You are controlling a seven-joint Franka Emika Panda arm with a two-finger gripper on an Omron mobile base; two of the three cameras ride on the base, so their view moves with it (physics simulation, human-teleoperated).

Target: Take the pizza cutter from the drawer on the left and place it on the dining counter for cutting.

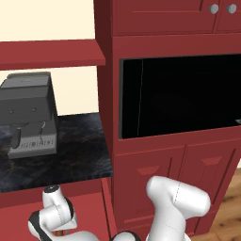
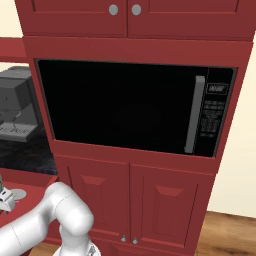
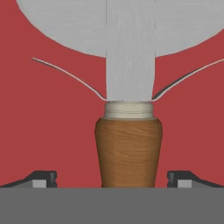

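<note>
In the hand view the pizza cutter lies very close on the dark-red floor of the drawer (image 3: pixel 48 131). Its brown wooden handle (image 3: pixel 128 151) points toward me. Its grey wheel blade (image 3: pixel 65 26) spreads across the top of that view. My gripper (image 3: pixel 112 180) is open and straddles the end of the handle. One dark fingertip (image 3: pixel 43 178) stands on each side, and neither touches the wood. The arm bends low to the left, below the short counter, in both base views. The dining counter is out of view.
A grey coffee machine (image 1: pixel 30 115) stands on a short black top (image 1: pixel 80 150) at the left. A tall red cabinet holds a black microwave (image 2: pixel 135 107), with red doors (image 2: pixel 130 200) under it. Wooden floor (image 2: pixel 230 235) shows at the right.
</note>
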